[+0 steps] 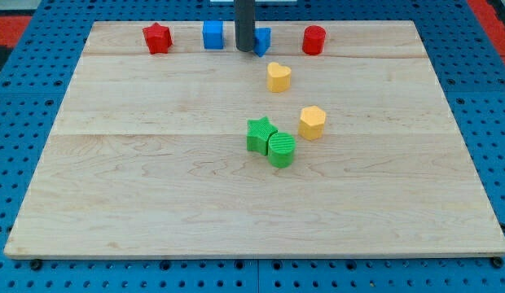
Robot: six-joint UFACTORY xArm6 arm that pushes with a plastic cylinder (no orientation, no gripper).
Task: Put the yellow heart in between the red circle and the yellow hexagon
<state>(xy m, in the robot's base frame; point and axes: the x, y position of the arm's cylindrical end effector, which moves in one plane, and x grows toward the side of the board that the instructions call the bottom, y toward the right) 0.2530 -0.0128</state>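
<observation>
While resting at top centre, my tip (245, 50), yellow heart (278, 77) just below-right.

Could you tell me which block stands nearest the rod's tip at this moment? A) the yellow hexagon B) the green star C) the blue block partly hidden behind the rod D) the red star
C: my tip sits at the view's top, right against the blue block that the rod partly covers; the other three stand clearly farther off.

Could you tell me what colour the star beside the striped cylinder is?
Green star, seen in the camera view.
</observation>
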